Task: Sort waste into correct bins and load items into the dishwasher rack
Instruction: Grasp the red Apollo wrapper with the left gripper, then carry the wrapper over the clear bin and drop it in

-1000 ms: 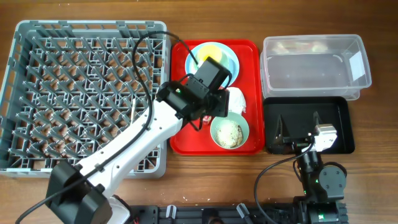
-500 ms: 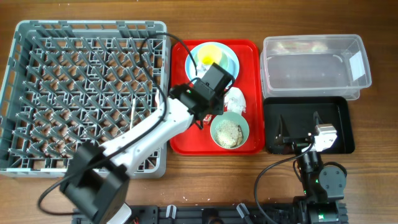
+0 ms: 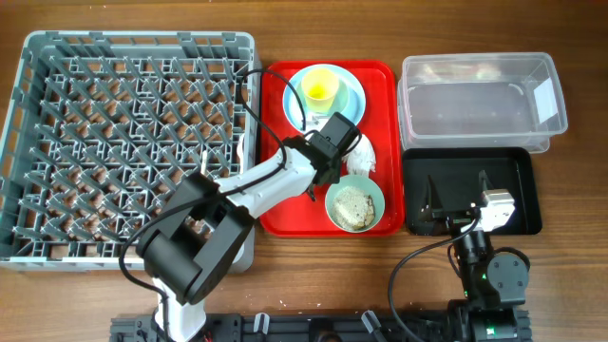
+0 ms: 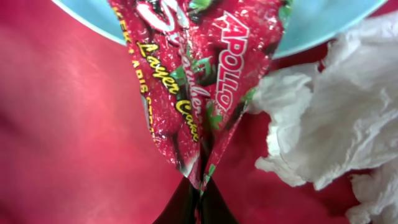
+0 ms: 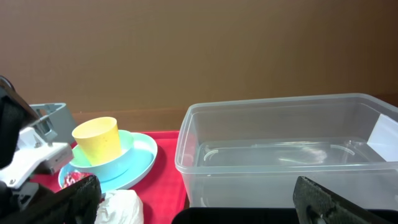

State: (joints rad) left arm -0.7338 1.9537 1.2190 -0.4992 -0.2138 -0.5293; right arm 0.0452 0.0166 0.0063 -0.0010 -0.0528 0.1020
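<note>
The view from above is bright and even, with light coming from overhead. Shadows are soft and small, tucked between the pegs of the grey rack (image 3: 133, 142). The clear tub (image 3: 480, 95) has pale shiny streaks on its bottom. The wood table (image 3: 570, 285) looks sharp right out to the edges. The left wrist view is very close up. The red wrapper (image 4: 199, 81) shines a bit and its letters are easy to read. The white napkin (image 4: 336, 118) is bright and a little fuzzy. The left fingers (image 4: 186, 202) are just a black shape. The right wrist view is dimmer, with a flat brown wall (image 5: 199, 50) behind. The yellow cup (image 5: 96, 140) looks clear, but the right fingers (image 5: 348, 199) are dark and blurry.
</note>
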